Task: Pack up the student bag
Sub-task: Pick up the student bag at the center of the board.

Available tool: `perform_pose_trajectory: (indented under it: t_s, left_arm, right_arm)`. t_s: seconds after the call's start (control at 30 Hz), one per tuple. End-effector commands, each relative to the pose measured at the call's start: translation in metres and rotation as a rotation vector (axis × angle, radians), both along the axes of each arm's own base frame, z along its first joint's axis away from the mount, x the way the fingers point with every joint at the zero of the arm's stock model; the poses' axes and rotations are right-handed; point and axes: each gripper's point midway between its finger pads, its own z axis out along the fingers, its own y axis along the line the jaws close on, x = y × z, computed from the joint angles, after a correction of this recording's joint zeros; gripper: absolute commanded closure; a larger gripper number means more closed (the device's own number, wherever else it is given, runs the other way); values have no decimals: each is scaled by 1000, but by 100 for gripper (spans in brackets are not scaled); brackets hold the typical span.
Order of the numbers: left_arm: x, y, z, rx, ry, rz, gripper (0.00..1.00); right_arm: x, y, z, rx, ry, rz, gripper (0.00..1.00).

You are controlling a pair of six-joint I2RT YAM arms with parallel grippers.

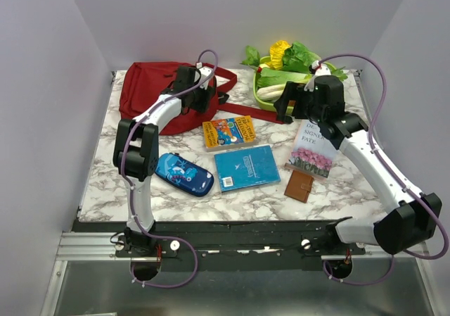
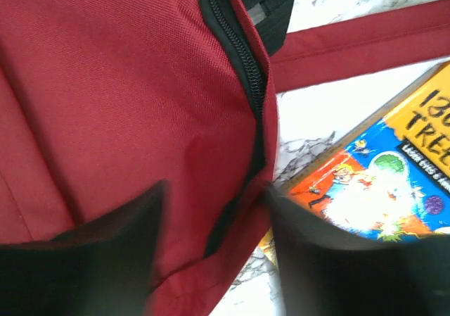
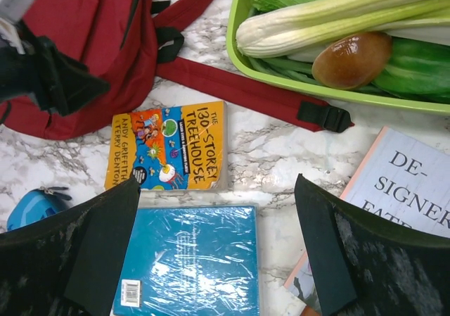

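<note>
Bag (image 1: 151,91) is lying at the far left corner of the marble table (image 1: 112,189) — dark red, slumped flat, its long strap (image 1: 253,112) trailing rightward across the marble. I am holding my left claw (image 2: 218,217) over the bag's right edge with the fingers spread wide, and the black zipper (image 2: 242,62) is running down between them; whether my pads are touching the cloth I cannot tell.

Nearer the front, a blue pencil case (image 1: 184,174) is resting apart from the bag. To its right an orange paperback (image 1: 228,132) is lying just beside the bag's edge, and a blue book (image 1: 246,167) in shiny wrap is sitting just in front of it.

I am hanging my right claw (image 3: 218,210) above the marble between the orange paperback and a green tray (image 3: 235,27) — jaws fully apart, gripping nothing. The strap's black buckle end (image 3: 323,115) is lying just beside the tray's rim, and the tray is carrying pale stalks, green vegetables and a brown egg-shaped thing. In front of the tray a white book (image 1: 311,150) with pink flowers on its cover is lying flat, and a small brown wallet (image 1: 299,186) is sitting just beside its near corner.
</note>
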Motion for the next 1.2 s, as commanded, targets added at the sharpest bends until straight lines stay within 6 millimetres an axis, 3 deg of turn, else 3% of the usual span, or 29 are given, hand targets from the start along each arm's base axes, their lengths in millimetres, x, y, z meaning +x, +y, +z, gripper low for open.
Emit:
perform_pose_trajectory:
  t_s: [0.0, 0.07, 0.27, 0.33, 0.37, 0.43, 0.47, 0.5, 0.7, 0.83, 0.93, 1.0, 1.07, 1.13, 1.17]
  left_arm:
    - [5, 6, -20, 85, 15, 16, 57]
    - [5, 7, -20, 87, 10, 19, 70]
    - [-3, 7, -22, 89, 38, 5, 69]
    - [-5, 7, -23, 87, 42, 6, 65]
    - [-6, 7, -23, 86, 48, 5, 52]
    - [-9, 5, -26, 90, 56, 2, 41]
    - [-9, 5, -26, 93, 55, 3, 28]
    - [-10, 7, -28, 100, 58, 9, 24]
    - [-6, 11, -34, 127, 49, 30, 21]
    - [-5, 11, -42, 143, 53, 30, 32]
    - [-4, 14, -44, 158, 50, 40, 47]
    - [-1, 17, -37, 168, 31, 48, 69]
    - [2, 21, -16, 168, -8, 68, 87]
    - [7, 26, 9, 158, -56, 92, 97]
    - [6, 29, 32, 141, -89, 105, 100]
  right_arm:
    - [-7, 3, 12, 22, -45, 22, 0]
    - [-10, 2, 12, 25, -47, 19, 0]
    - [-14, 1, 11, 39, -48, 15, 0]
    - [-16, 1, 11, 42, -49, 16, 0]
    - [-16, 1, 10, 42, -49, 14, 0]
    - [-16, 0, 9, 42, -47, 13, 0]
    - [-17, 1, 8, 43, -44, 14, 0]
    - [-17, 1, 6, 41, -41, 13, 0]
    - [-19, 0, 6, 47, -42, 12, 1]
    - [-19, -1, 8, 49, -50, 10, 1]
    - [-21, 6, 10, 71, -47, 40, 1]
    - [-21, 7, 12, 75, -52, 43, 2]
    - [-21, 8, 14, 76, -55, 49, 2]
    - [-22, 7, 15, 76, -58, 50, 3]
    - [-23, 7, 15, 75, -62, 54, 3]
